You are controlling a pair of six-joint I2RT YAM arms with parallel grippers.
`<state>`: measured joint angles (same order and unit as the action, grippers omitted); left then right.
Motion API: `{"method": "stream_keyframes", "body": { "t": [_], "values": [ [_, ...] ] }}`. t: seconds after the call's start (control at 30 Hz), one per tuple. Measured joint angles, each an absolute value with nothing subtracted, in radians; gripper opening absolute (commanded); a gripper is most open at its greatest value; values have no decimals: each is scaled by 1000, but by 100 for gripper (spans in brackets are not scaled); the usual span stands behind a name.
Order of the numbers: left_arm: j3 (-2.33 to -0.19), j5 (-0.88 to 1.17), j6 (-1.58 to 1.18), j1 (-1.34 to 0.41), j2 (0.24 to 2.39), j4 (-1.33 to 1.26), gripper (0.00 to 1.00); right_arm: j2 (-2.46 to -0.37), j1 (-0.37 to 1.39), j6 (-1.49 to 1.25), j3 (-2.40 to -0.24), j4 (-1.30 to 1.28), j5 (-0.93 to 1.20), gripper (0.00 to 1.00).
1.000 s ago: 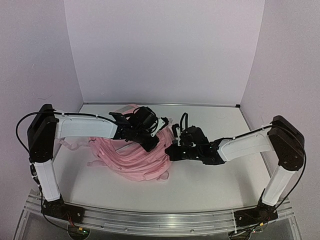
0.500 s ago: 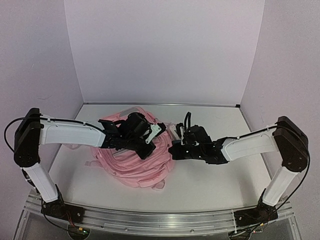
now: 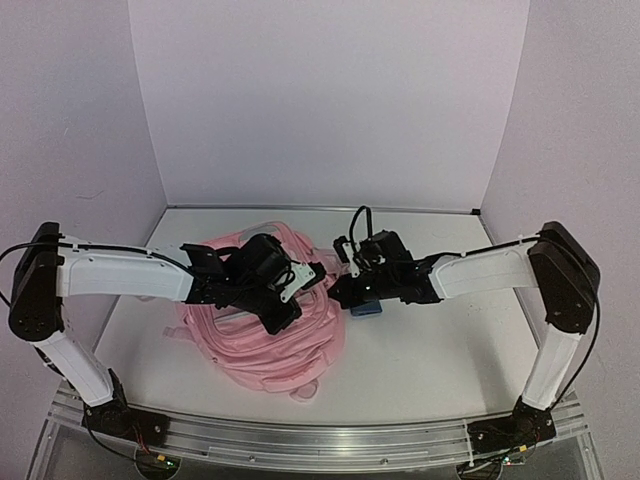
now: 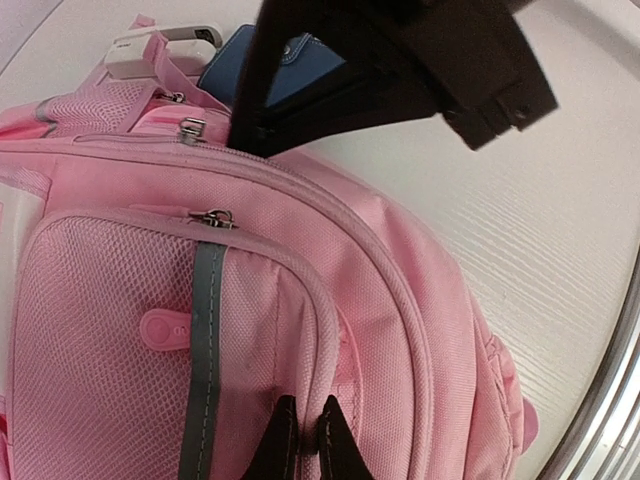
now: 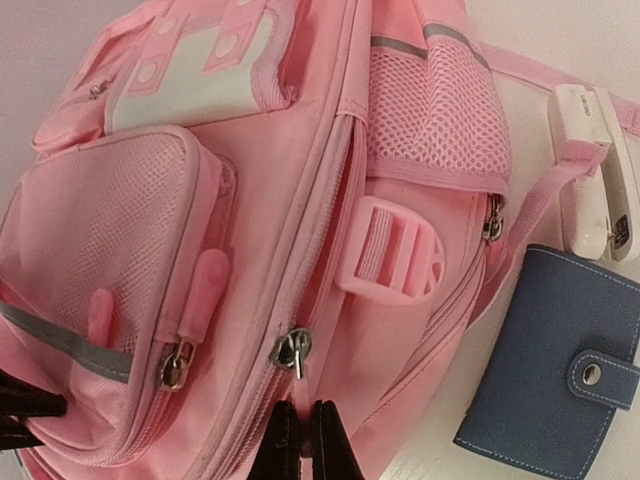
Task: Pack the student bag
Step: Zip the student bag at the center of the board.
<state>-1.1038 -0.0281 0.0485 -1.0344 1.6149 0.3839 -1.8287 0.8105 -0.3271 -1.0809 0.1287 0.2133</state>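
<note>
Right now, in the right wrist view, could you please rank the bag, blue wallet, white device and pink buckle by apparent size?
1. student bag
2. blue wallet
3. white device and pink buckle: they look alike.

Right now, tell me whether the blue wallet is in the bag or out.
Out. The blue wallet lies wholly outside, beside the student bag.

The bag (image 3: 262, 340) lies front-up on the table (image 3: 440, 350), left of the table's middle. The wallet (image 3: 367, 310) lies on the table just right of the bag, near its side pocket (image 5: 440, 110). A small device (image 5: 588, 170) lies just beside the wallet, on the same side of the bag, touching the bag's strap (image 5: 540, 205).
</note>
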Motion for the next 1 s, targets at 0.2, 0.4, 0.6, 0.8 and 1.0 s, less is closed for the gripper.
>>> {"method": "stream_keyframes", "body": {
  "t": [0.2, 0.4, 0.6, 0.8, 1.0],
  "values": [
    [-1096, -14, 49, -1036, 1593, 417, 0, -1942, 794, -247, -1222, 92, 199, 0],
    [-1084, -11, 48, -1036, 1584, 427, 0, -2048, 786, -209, -1350, 82, 177, 0],
    [-1084, -32, 43, -1034, 1584, 429, 0, -2112, 786, -184, -1434, 49, 186, 0],
    [-1084, -72, -24, -1034, 1582, 429, 34, -2144, 786, -184, -1475, 54, 205, 0],
    [-1060, -49, -187, -1007, 1514, 500, 68, -2127, 770, -204, -1418, 127, 200, 0]
  ]
}}
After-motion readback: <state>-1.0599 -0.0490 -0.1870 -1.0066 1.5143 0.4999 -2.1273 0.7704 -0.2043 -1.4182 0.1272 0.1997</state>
